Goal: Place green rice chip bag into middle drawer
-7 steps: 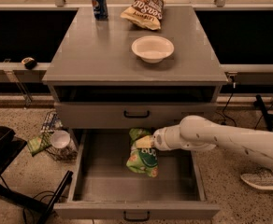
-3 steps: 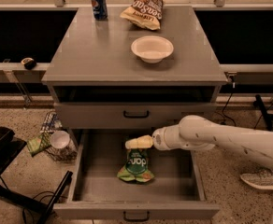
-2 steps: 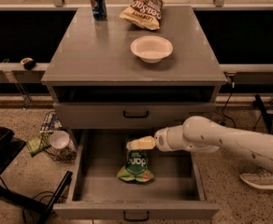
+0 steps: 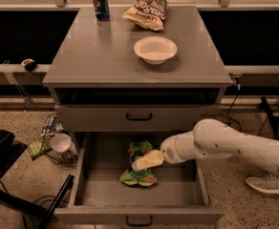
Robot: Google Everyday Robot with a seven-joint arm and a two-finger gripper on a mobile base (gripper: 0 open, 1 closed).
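Note:
The green rice chip bag (image 4: 139,177) lies flat on the floor of the middle drawer (image 4: 101,175), which is pulled wide open at the bottom of the grey cabinet. My gripper (image 4: 142,163) hovers just over the middle of the bag, reaching in from the right on the white arm (image 4: 225,144). It covers the bag's centre. I cannot tell whether it touches the bag.
The shut upper drawer front (image 4: 139,117) is just above. On the cabinet top stand a white bowl (image 4: 155,49), a tan-and-brown chip bag (image 4: 146,7) and a blue can (image 4: 100,4). A wire basket with a cup (image 4: 58,142) sits on the floor left.
The bag, held upright above the drawer floor earlier, dropped flat onto it. My gripper then moved slightly right and up over the bag.

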